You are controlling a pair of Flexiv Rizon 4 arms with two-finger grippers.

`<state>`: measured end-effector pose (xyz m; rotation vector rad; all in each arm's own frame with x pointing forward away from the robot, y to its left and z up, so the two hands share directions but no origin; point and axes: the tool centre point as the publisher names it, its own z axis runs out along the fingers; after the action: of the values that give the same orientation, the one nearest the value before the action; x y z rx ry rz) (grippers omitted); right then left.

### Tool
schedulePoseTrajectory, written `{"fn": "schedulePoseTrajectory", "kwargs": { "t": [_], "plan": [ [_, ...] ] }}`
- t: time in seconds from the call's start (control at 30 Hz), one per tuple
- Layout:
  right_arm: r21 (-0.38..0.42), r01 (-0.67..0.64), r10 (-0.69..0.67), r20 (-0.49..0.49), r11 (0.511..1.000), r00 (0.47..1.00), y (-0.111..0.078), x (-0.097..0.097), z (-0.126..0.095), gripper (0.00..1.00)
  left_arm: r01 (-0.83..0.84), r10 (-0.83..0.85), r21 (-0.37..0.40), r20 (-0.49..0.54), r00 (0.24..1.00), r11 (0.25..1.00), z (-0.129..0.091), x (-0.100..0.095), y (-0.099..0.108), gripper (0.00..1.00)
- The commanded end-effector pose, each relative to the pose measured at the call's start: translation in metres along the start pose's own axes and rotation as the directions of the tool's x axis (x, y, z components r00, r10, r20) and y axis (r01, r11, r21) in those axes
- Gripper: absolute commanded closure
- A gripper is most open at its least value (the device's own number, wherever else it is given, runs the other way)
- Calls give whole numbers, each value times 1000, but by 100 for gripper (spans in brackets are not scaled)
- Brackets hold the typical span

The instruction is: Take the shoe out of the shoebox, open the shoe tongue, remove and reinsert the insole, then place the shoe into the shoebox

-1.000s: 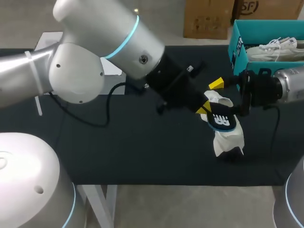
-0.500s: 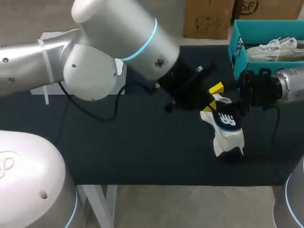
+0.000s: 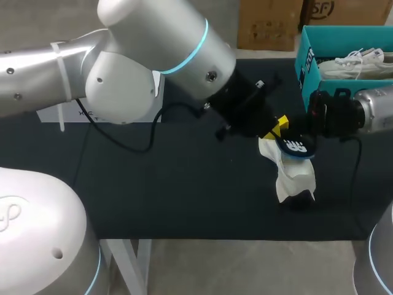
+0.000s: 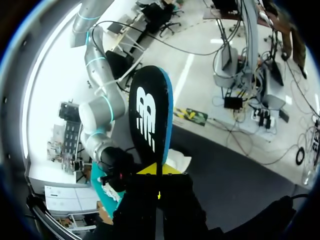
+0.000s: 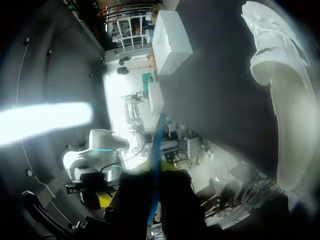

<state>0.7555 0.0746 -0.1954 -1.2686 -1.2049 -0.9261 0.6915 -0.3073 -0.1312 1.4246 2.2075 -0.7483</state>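
The black insole (image 3: 295, 147), blue-edged with a white logo, hangs just above the white shoe (image 3: 295, 178), which stands on the dark table mat. My left gripper (image 3: 277, 125) is shut on one end of it. In the left wrist view the insole (image 4: 150, 115) rises broadside from the closed left gripper (image 4: 159, 175). My right gripper (image 3: 309, 140) comes in from the right at the insole's other side. In the right wrist view the insole (image 5: 156, 150) shows edge-on as a thin blue line running between the closed-up fingers of my right gripper (image 5: 152, 182); the shoe (image 5: 280, 105) lies off to one side.
The teal shoebox (image 3: 305, 61) stands at the table's back right corner with a second white shoe (image 3: 353, 64) inside. My left arm's bulky links span the table's left and middle. Bare dark mat lies in front of the shoe and to its left.
My left arm has shifted right and turned the insole from flatter to steeper, toward the right gripper. The right gripper's fingers have closed from wide open.
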Motion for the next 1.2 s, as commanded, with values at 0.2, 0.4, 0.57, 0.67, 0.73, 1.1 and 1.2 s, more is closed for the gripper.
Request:
{"fn": "schedulePoseTrajectory", "kwargs": {
  "t": [0.2,0.4,0.57,0.67,0.73,1.1,1.2],
  "plan": [
    [-2,-1,1,3,1000,1000,0,0,0,100,37,-38,8,23,999,999,-1,-2,4,100],
    [-2,-1,1,3,1000,1000,0,0,0,100,75,-76,36,31,997,997,-15,-2,3,0],
    [-2,-1,1,3,1000,1000,0,0,0,100,111,-111,72,5,994,991,-39,2,13,0],
    [-2,-1,1,3,1000,1000,0,0,0,100,168,-163,79,-60,985,983,-59,1,27,0],
    [-2,-1,1,3,1000,1000,0,0,0,100,204,-198,91,-67,978,975,-76,-1,40,0],
    [-2,-1,1,3,1000,1000,0,0,0,100,298,-273,152,-163,948,942,-118,-13,73,0],
    [-2,-1,1,3,1000,1000,0,0,0,100,298,-273,152,-163,948,942,-118,-13,73,0]
  ]
}}
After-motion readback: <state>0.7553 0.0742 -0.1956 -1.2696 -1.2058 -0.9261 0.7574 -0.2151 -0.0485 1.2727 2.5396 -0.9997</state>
